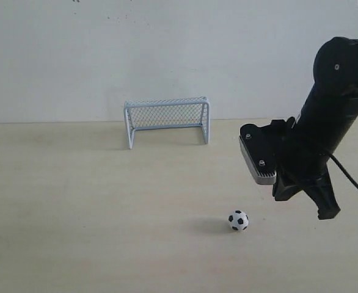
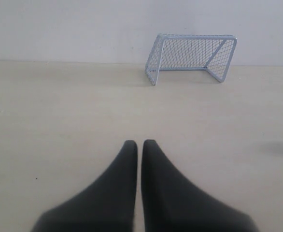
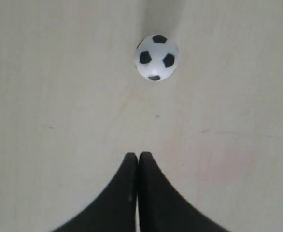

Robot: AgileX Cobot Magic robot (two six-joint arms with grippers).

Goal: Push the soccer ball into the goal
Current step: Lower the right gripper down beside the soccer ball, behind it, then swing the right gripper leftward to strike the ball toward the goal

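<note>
The soccer ball point(image 1: 239, 220) is a tiny white ball with black patches, resting on the pale table toward the front right. The goal point(image 1: 167, 101), pale blue frame with grey mesh, stands at the back near the wall, its mouth facing forward. My right gripper point(image 1: 328, 213) hangs shut and empty just right of the ball, a short gap away. The right wrist view has the ball point(image 3: 156, 57) ahead of the closed right gripper point(image 3: 138, 154). The left gripper point(image 2: 139, 143) is shut with nothing in it, facing the goal point(image 2: 194, 36) from a distance; it does not show in the exterior view.
The pale wooden table point(image 1: 75, 201) runs back to a white wall point(image 1: 167, 49) right behind the goal. The black right arm point(image 1: 338, 104) comes down from the upper right, with its wrist camera block point(image 1: 256, 160) sticking out to the left.
</note>
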